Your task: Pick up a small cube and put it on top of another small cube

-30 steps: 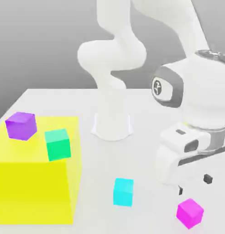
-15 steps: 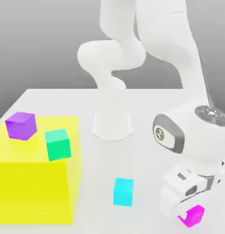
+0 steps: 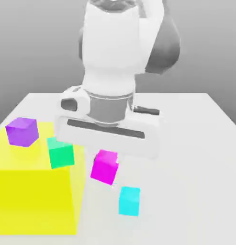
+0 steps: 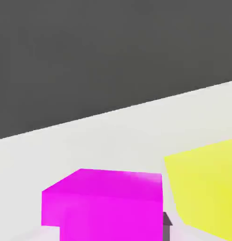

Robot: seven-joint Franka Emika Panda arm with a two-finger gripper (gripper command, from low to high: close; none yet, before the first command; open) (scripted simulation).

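— Magenta-pink, plain and bright: the small cube [image 3: 105, 166] hangs off the table just under the gripper [image 3: 109, 152], clamped in it by the look of it, since nothing else bears it up. In the hand view it [image 4: 104, 205] fills the near foreground.

— What lies around it?

— Nearest the camera, the cyan cube [image 3: 129, 201] sits on the table below it and a little toward the exterior view's right, apart from it. At the exterior view's left stands the big yellow block [image 3: 36, 201]. The green cube [image 3: 61, 153] and the violet-purple cube [image 3: 22, 131] lie against its upper part.

— And open room?

— Bare white table [image 3: 196, 182] spreads to the exterior view's right, up to its far edge; beyond is a plain grey backdrop.
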